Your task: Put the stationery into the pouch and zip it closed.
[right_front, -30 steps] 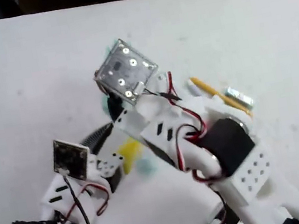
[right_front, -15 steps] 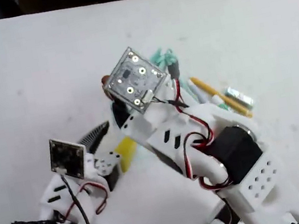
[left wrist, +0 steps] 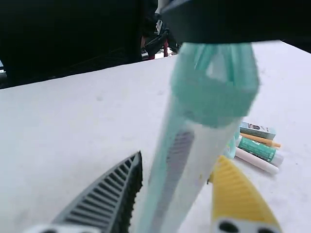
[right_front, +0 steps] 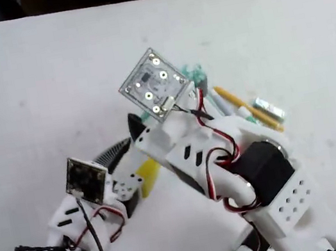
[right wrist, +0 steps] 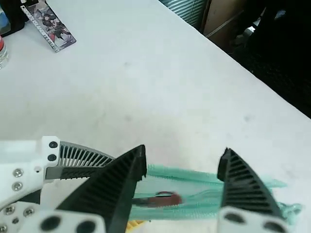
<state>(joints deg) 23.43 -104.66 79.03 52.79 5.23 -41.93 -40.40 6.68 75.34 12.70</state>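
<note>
While the left gripper (left wrist: 181,158) clamps its grey and yellow jaws on one end of the mint-green, see-through pouch (left wrist: 214,87), the pouch juts up off the table (right_front: 29,78), a red-brown zip pull on its outside. The right gripper (right wrist: 183,150) holds its jaws wide apart, astride the pouch. Pens (left wrist: 257,148) lie nearby.

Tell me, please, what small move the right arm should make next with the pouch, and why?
Probably close the right end effector on the pouch. Its fingers stand open on either side of it, the left end effector grips it, and the pens lie outside it on the table, so a second hold seems needed to open it.
</note>
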